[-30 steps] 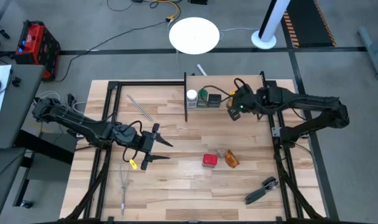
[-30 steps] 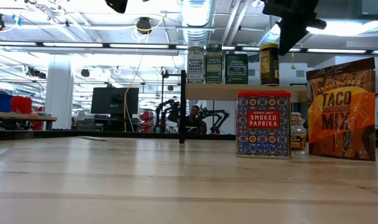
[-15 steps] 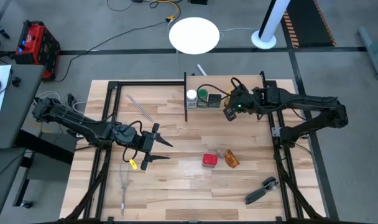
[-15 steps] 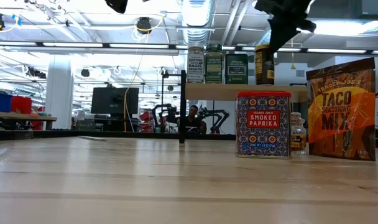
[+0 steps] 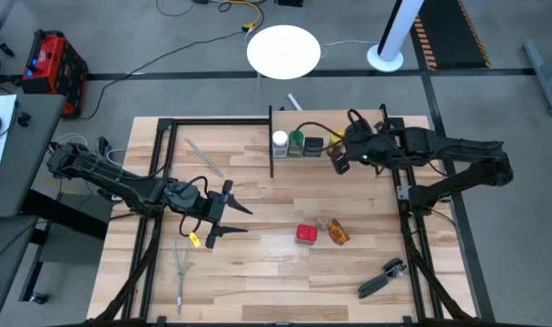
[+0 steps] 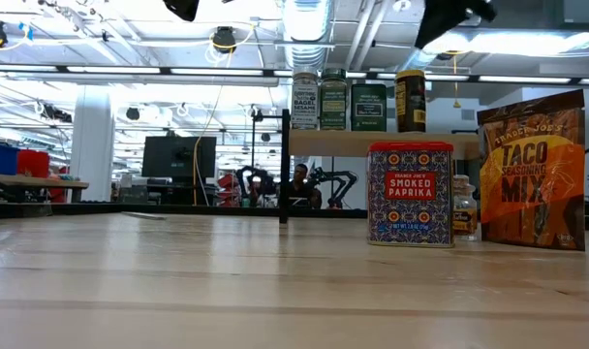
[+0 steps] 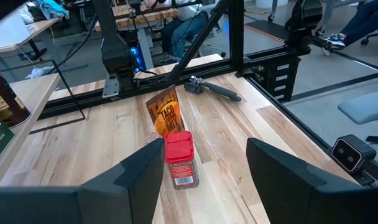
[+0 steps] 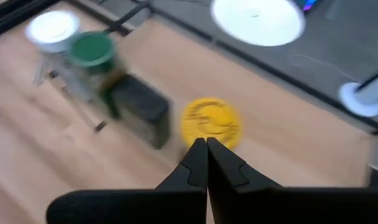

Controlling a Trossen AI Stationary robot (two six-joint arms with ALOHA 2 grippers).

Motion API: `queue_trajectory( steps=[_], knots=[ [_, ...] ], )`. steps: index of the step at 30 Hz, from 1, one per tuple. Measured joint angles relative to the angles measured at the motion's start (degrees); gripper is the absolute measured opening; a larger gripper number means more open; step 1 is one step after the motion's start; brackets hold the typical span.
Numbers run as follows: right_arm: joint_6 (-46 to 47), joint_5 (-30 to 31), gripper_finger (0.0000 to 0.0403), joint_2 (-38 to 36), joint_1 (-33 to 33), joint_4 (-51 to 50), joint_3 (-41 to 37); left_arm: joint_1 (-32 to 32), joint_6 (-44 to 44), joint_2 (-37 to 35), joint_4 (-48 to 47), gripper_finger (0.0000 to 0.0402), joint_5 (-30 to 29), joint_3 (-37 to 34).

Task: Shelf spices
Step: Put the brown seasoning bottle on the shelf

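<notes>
Right pincer (image 5: 341, 164) lifted clear since earlier, pressed together, empty, above yellow-capped jar (image 6: 410, 100) now on shelf (image 6: 372, 142). Left pincer (image 5: 223, 213) spread, empty, nearer paprika tin (image 5: 305, 234), upright, toward tabletop (image 5: 258, 272) centre. Orange taco packet (image 6: 532, 170) readable from low and left wrist views.

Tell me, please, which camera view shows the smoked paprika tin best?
The low view: the smoked paprika tin stands upright close to the camera, its label readable, beside the taco mix packet. The high view shows only its red top. The left wrist view shows it small, from above. The right wrist view misses it.
</notes>
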Motion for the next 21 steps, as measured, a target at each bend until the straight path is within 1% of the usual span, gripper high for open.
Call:
queue_trajectory(
  steps=[3, 7, 9, 15, 21],
  knots=[
    [2.2, 2.6, 0.0001, -0.7, -1.0, -3.4, 0.5, 0.0, -0.1, 0.0, 0.0, 0.0219, 0.0, 0.0],
    [5.8, 2.6, 0.0001, -0.4, -4.5, -9.8, 0.5, 0.0, -0.7, 0.0, 0.0, 0.0219, 0.0, 0.0],
    [6.2, 2.5, 0.0001, -0.4, -6.1, -10.7, -0.2, 0.0, -0.8, 0.0, 0.0, 0.0219, 0.0, 0.0],
    [3.8, -1.7, 0.0001, -0.4, -10.4, -8.8, -2.8, 0.0, -0.5, 0.0, 0.0, 0.0219, 0.0, 0.0],
    [-1.0, -5.1, 0.0001, -0.4, -11.8, -0.6, -5.4, 0.0, -0.2, 0.0, 0.0, 0.0219, 0.0, 0.0]
  ],
)
